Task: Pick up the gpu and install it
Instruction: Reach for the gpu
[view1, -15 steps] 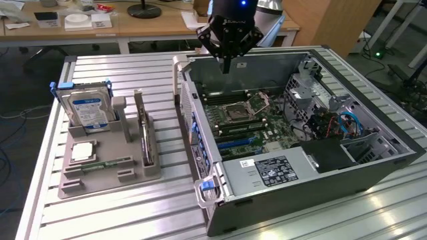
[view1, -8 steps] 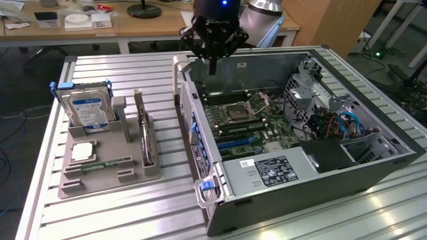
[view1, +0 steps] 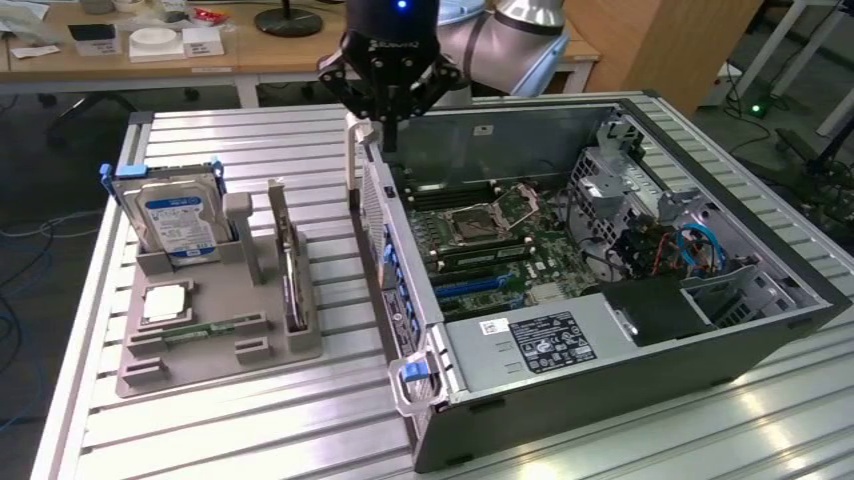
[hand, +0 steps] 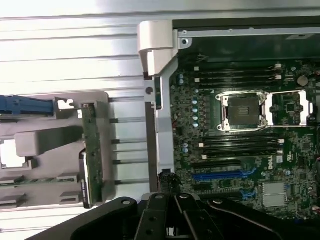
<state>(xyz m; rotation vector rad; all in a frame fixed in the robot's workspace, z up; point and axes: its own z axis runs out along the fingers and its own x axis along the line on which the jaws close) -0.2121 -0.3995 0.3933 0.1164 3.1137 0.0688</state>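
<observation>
The gpu (view1: 286, 262) is a thin dark card standing on edge in a slot of the grey holder (view1: 214, 340) on the exterior view's left. The wrist view shows it edge-on (hand: 91, 150), with a green strip along the top. My black gripper (view1: 382, 132) hangs above the far left corner of the open computer case (view1: 601, 380), well apart from the card. Its fingers meet in the wrist view (hand: 168, 187), shut with nothing between them. Inside the case lies the motherboard (hand: 240, 150) with a blue expansion slot (hand: 225, 175).
The holder also carries a silver hard drive (view1: 178, 218) with a blue-white label, a processor chip (view1: 163, 303) and a green memory stick (view1: 211, 327). A power supply (view1: 547, 342) and cables (view1: 681, 250) fill the case's near end. A desk (view1: 160, 45) stands behind the slatted table.
</observation>
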